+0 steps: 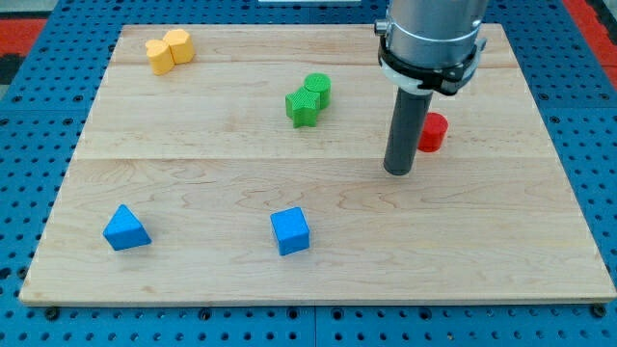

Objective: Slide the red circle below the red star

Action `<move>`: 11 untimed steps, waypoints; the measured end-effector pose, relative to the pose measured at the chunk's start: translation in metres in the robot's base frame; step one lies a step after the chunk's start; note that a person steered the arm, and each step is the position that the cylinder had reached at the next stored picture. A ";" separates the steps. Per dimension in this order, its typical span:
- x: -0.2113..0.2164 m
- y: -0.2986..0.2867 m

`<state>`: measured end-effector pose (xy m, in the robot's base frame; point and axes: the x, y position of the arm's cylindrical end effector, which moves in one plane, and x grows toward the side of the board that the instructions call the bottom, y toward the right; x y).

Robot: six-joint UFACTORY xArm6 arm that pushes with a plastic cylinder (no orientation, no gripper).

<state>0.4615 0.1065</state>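
A red block (pixel 433 132) sits on the wooden board at the view's right, partly hidden behind my rod; its shape is hard to make out, it looks round. No second red block shows; the arm may hide one. My tip (pixel 397 172) rests on the board just left of and slightly below this red block, close to it or touching it.
A green star (pixel 302 106) and green circle (pixel 317 88) touch near the top middle. Two yellow blocks (pixel 169 50) sit together at the top left. A blue triangle (pixel 125 229) lies at the bottom left, a blue cube (pixel 290 231) at the bottom middle. The board's (pixel 193 173) edges drop to a blue pegboard.
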 end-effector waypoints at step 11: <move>-0.162 0.064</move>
